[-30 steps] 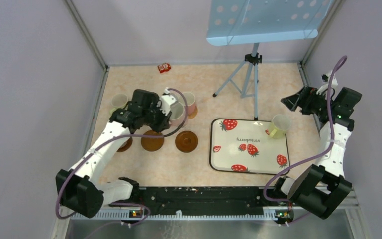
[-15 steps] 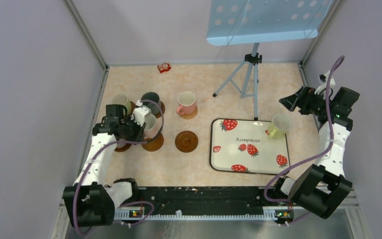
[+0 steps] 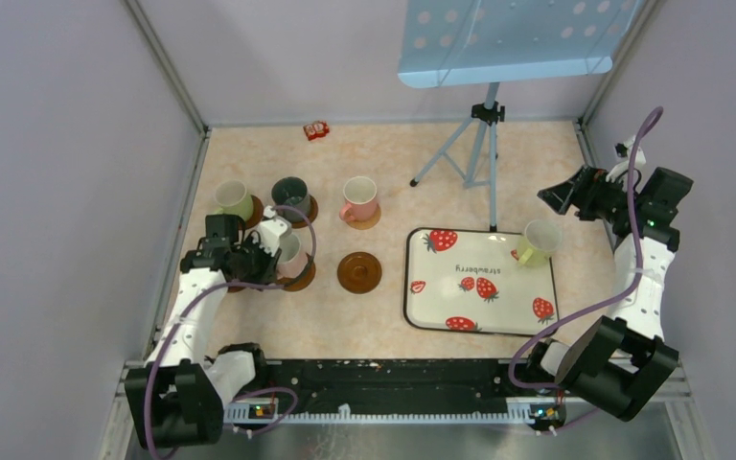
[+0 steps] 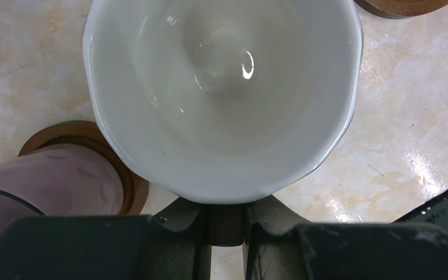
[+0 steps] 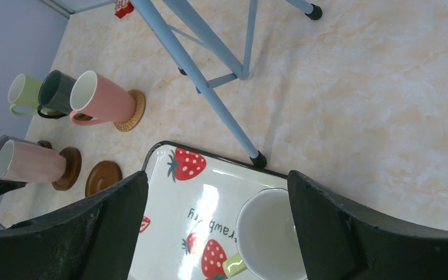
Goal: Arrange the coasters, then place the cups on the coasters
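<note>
My left gripper (image 4: 227, 219) is shut on the handle of a mauve-brown cup (image 4: 221, 93) with a white inside. In the top view this gripper (image 3: 249, 259) hangs over the front-left coaster, which is hidden under it. Beside it a light pink cup (image 3: 292, 252) stands on a coaster (image 3: 299, 279). A bare coaster (image 3: 358, 272) lies to its right. Behind them stand a yellow-green cup (image 3: 235, 199), a dark green cup (image 3: 290, 195) and a pink cup (image 3: 358, 198). My right gripper (image 5: 217, 181) is open above another yellow-green cup (image 5: 268, 233) on the tray.
The strawberry-print tray (image 3: 479, 307) lies right of centre. A blue stand on a tripod (image 3: 484, 144) rises behind it. A small red object (image 3: 317, 130) sits by the back wall. Walls close in on both sides.
My left arm has carried its cup from the back row forward and left to the front-left coaster, uncovering the dark green and pink cups. The right arm has stayed still.
</note>
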You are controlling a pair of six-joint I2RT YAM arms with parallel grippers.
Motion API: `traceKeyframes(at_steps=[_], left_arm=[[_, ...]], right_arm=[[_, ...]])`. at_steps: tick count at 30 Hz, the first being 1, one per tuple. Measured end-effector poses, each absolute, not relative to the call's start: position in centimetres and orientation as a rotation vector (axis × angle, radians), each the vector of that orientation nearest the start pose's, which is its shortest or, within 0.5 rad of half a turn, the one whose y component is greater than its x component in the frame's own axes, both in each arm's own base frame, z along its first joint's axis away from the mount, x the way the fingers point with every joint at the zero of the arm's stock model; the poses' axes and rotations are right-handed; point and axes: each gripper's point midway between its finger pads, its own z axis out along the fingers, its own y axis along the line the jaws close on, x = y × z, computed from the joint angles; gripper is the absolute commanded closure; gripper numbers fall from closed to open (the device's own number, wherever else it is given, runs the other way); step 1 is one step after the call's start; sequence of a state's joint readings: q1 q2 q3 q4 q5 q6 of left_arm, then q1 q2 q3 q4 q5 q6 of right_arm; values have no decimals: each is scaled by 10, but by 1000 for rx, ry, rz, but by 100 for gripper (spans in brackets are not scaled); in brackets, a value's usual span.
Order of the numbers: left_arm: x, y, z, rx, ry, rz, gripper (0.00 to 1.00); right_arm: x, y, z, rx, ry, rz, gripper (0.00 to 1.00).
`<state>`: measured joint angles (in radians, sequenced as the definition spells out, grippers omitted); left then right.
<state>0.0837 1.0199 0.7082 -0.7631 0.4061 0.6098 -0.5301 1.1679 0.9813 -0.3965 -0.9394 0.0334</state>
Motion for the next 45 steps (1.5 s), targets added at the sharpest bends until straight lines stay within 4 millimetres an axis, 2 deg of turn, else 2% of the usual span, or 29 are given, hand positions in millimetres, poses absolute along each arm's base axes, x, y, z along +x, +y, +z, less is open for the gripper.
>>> traceKeyframes(at_steps=[17,21,26,36,45], left_arm=[[221,-28,83,799,2430,-277,100],[221,-27,81,802,2438,-278,95],[220,-27,79,807,2442,-280,75],[221,-28,79,816,2434,-282,50],[220,-28,81,819,2434,-281,5]], right_arm=[[325,-25,236,31,1966,683,12],[325,-24,236,30,1967,683,12],[325,-24,236,29,1967,684,12],[326,-23,236,26,1969,684,12],[326,-23,236,28,1970,681,12]])
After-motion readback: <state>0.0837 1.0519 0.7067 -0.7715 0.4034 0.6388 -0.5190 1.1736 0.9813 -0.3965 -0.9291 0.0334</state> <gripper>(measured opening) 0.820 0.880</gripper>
